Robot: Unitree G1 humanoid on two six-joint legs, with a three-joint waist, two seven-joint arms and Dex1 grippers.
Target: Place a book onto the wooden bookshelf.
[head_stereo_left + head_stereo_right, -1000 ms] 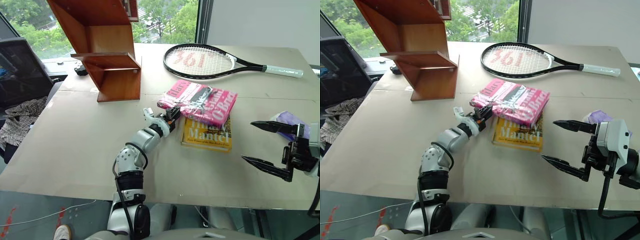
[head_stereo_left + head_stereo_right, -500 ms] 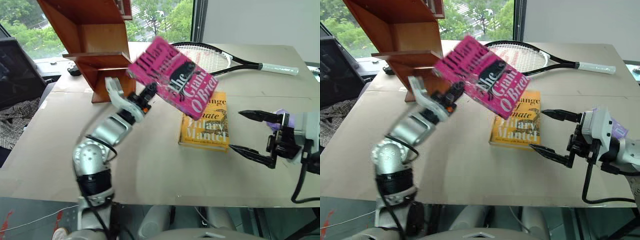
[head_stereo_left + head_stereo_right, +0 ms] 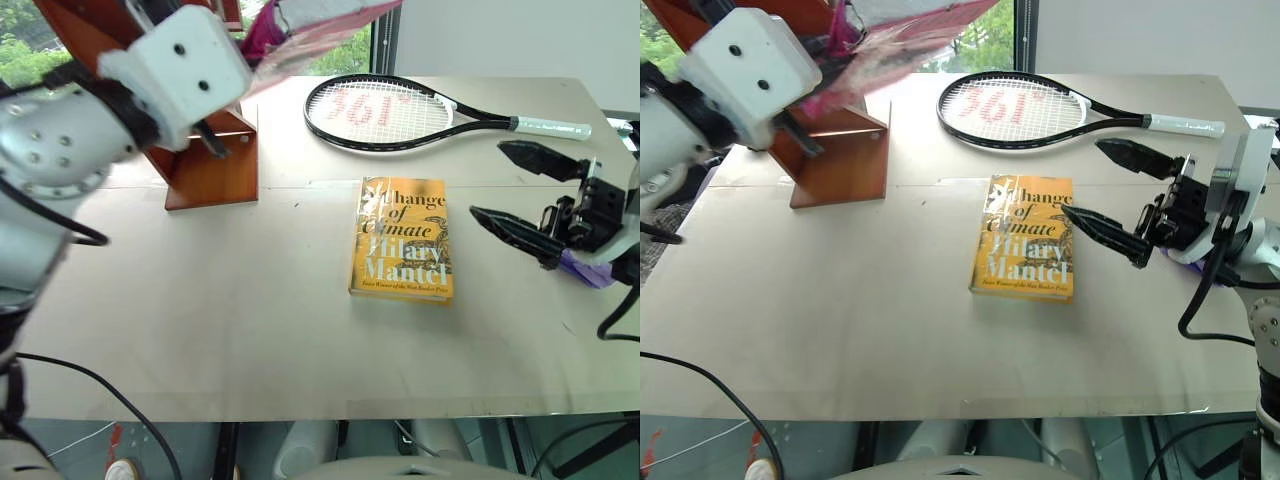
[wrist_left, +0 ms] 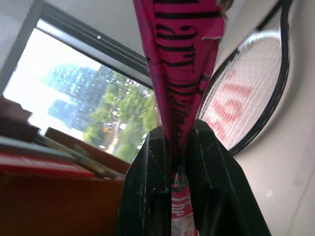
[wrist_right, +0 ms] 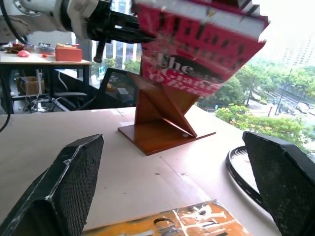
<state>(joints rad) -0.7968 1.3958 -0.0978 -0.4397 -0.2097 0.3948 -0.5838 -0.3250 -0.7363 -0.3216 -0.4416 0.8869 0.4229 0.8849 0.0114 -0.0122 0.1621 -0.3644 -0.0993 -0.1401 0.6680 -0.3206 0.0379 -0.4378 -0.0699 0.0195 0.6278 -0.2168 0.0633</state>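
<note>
lifted off the yellow paperback since a second ago, the pink book [image 5: 199, 46] now hangs in the air, up beside the top of the wooden bookshelf [image 3: 205, 165], pinched by its edge between the pressed fingers of the left hand [image 4: 177, 162]. that arm has swung up and across the near left of the scene. nearest on the counter [image 3: 200, 330] lies the yellow paperback [image 3: 404, 238], flat and face up, now fully uncovered. to its right the right hand [image 3: 520, 190] hovers above the counter with its two black fingers spread wide and nothing between them; it has risen a little and points toward the left. a purple thing [image 3: 585, 270] sits under that wrist, partly hidden. farther back a black tennis racket [image 3: 400, 110] lies flat, its white handle toward the right. the bookshelf stands at the far left of the counter, and beyond it are windows with green trees.
</note>
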